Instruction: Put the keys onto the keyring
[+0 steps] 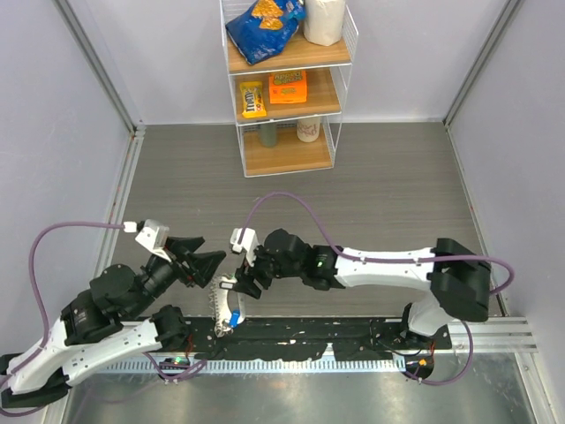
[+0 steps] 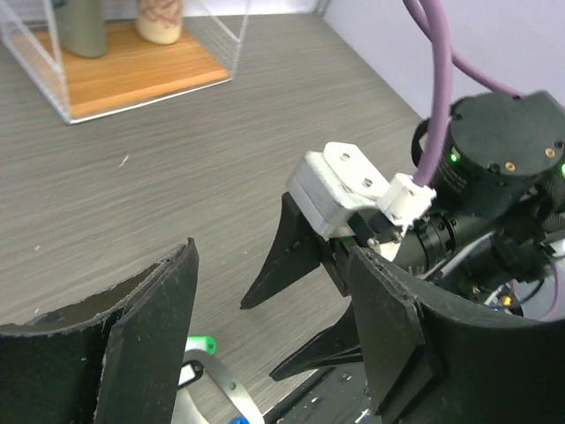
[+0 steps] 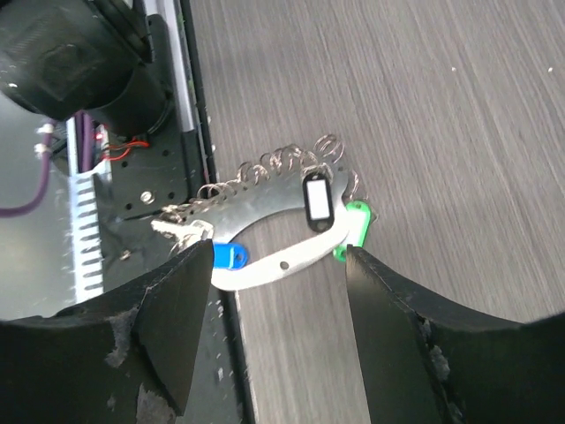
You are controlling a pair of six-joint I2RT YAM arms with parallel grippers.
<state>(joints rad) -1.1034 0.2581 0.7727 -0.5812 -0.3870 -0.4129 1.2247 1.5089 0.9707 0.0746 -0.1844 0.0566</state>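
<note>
The keyring (image 3: 291, 208) is a curved silvery metal band with small wire loops along its outer edge. It lies flat on the floor beside the black base plate. On it are a blue tag (image 3: 228, 256), a black-framed white tag (image 3: 317, 201) and a green tag (image 3: 356, 231), with a bare silver key (image 3: 181, 230) at its left end. My right gripper (image 3: 274, 300) is open and empty just above the ring, which also shows in the top view (image 1: 221, 309). My left gripper (image 2: 274, 327) is open and empty, close to the left of the right gripper (image 1: 240, 287). The green tag (image 2: 201, 344) shows between its fingers.
A wire shelf rack (image 1: 287, 84) with snack packs and jars stands at the back centre. The black base plate and metal rail (image 1: 309, 340) run along the near edge. Grey walls close in both sides. Purple cables loop over both arms.
</note>
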